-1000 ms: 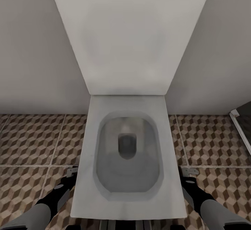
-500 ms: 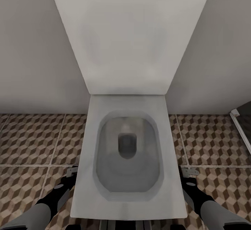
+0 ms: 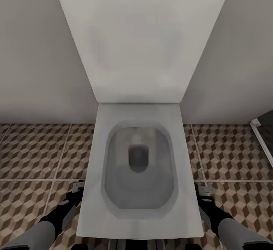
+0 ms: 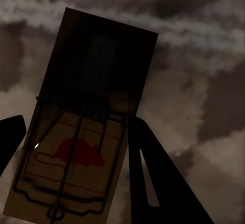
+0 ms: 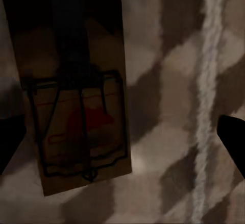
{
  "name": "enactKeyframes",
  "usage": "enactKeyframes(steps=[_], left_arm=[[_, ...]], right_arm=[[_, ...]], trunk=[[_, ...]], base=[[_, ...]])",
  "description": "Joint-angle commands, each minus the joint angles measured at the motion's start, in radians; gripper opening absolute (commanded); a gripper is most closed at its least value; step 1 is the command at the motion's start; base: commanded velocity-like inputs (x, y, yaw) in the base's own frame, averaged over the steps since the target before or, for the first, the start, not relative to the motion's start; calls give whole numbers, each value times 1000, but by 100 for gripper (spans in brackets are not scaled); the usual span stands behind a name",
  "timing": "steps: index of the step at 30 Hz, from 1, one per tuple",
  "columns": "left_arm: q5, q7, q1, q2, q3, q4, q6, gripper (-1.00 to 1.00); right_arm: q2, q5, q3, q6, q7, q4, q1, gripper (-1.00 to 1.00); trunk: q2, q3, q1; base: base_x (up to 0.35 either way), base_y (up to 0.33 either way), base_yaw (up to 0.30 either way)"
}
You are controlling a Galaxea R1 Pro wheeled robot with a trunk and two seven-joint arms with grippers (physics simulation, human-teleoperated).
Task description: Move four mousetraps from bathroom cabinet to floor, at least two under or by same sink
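The head camera is looking straight down on a white toilet (image 3: pixel 138 166) with its lid raised against the pale wall (image 3: pixel 34 52), the bowl sitting between the two arms. The bathroom floor (image 3: pixel 34 155), tiled in a brown, beige and white cube pattern, is spreading out on both sides of the toilet.

The left gripper (image 3: pixel 77 186) is hanging low at the toilet's left side, just above the tiles. In the left wrist view a mousetrap (image 4: pixel 84 132) is lying between the dark fingers (image 4: pixel 153 178); its wire frame and a red mark on the tan board are showing. The jaws are closing on the board's edges, one finger touching its side, so this trap is being pinched.

The right gripper (image 3: pixel 205 189) is hanging at the toilet's right side. In the right wrist view the second mousetrap (image 5: pixel 76 101) is lying flat on the tiles beside a pale grout line (image 5: pixel 206 96), and the jaws are standing spread wide, the left fingertip right at the board's edge and the right one well apart from it.
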Motion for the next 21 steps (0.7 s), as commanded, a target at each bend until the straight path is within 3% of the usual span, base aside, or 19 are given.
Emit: enactKeyframes(steps=[1,21], left_arm=[[10,0,0,0,-3,3,-3,-100],[10,0,0,0,-3,3,-3,-100]], right_arm=[[-1,-9,9,6,-5,-2,0,100],[-1,-6,10,7,-5,-2,0,100]], trunk=[[0,-1,0],[0,-1,0]], base=[[0,0,0],[0,0,0]])
